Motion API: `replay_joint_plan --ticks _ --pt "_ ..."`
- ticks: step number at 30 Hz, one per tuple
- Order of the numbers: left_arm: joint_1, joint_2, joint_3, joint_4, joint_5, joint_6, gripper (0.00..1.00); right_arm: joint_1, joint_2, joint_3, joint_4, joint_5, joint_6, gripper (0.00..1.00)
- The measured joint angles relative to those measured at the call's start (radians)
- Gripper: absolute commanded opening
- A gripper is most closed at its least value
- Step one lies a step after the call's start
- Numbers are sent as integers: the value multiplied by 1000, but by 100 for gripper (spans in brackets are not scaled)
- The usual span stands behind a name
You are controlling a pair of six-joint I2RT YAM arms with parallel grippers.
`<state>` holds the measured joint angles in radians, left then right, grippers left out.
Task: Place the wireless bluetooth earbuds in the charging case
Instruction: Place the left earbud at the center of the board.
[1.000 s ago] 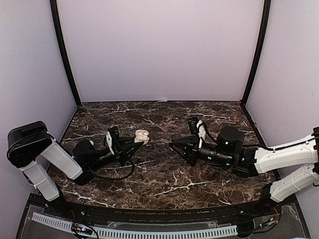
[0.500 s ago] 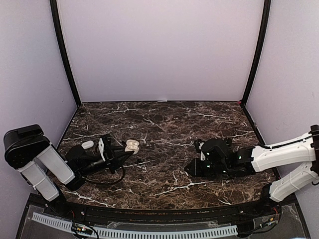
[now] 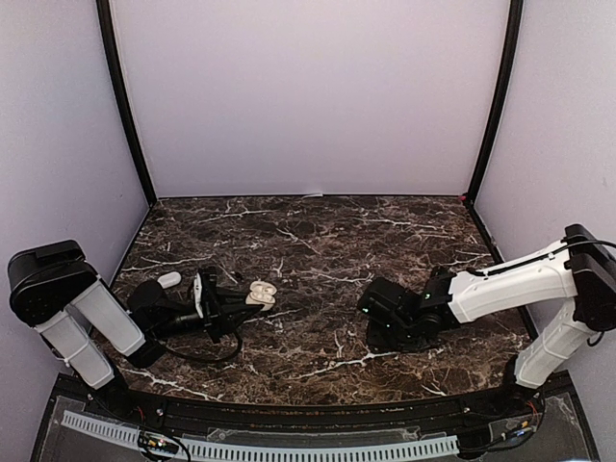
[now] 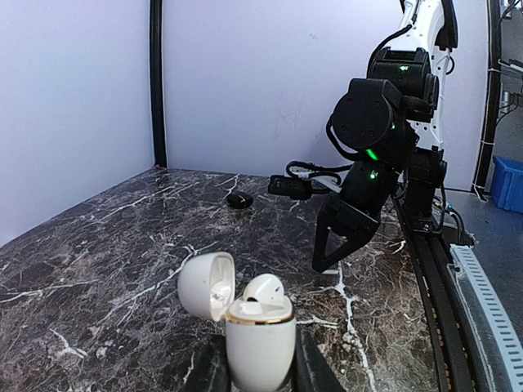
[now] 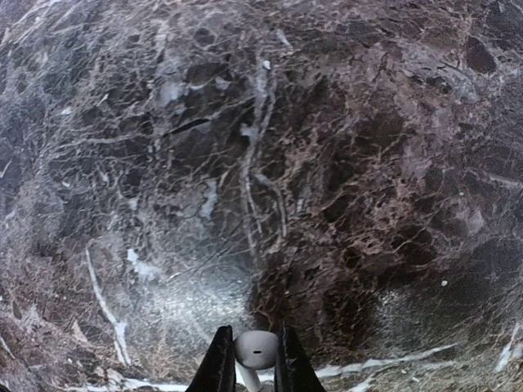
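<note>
My left gripper [image 3: 252, 298] is shut on the white charging case [image 4: 260, 339], which stands upright with a gold rim. Its lid [image 4: 204, 284] is hinged open to the left. One white earbud [image 4: 265, 288] sits in the case with its head sticking up. The case also shows in the top view [image 3: 260, 292]. My right gripper [image 5: 256, 359] points down close over the marble and is shut on a second white earbud [image 5: 257, 349], pinched at the head with the stem toward the wrist. In the top view the right gripper [image 3: 377, 325] is well right of the case.
The dark marble table [image 3: 318, 231] is walled by lilac panels with black posts. A small dark object [image 4: 239, 199] lies on the marble beyond the case. A small white oval piece [image 3: 168, 280] shows beside the left arm. The right gripper [image 4: 331, 249] hangs beyond the case.
My left gripper has drawn the open case nearer and to the left. My right gripper has swung nearer, tipped down toward the marble, and now grips an earbud.
</note>
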<state>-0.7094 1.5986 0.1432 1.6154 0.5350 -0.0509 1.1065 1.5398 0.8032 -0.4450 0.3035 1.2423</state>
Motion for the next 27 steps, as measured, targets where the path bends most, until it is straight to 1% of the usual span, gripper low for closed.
replay_joint_plan --ticks 3,5,10,13,14,17,19,21,23,27 --pt "0 0 0 0 5 5 0 0 29 21 -34 22 14 10" --pt "1 0 -2 0 6 6 0 0 54 47 -45 31 14 13" --pt "5 -2 -5 0 8 10 0 0 94 74 -49 32 -7 24" --pt "5 -5 -10 0 8 13 0 0 93 75 -49 29 -34 38" --pt "5 -6 -10 0 8 14 0 0 93 75 -50 28 -44 41" --pt "5 -6 -10 0 8 14 0 -1 74 74 -47 13 -110 46" --pt "5 -6 -10 0 11 14 0 -6 35 72 -37 -17 -183 46" --pt "5 -7 -10 0 15 14 0 -18 -13 69 -19 -70 -291 46" --pt "5 -10 -10 0 22 14 0 -38 -57 69 -13 -131 -430 46" --pt "5 -12 -10 0 30 17 0 -80 -127 72 -39 -248 -776 45"
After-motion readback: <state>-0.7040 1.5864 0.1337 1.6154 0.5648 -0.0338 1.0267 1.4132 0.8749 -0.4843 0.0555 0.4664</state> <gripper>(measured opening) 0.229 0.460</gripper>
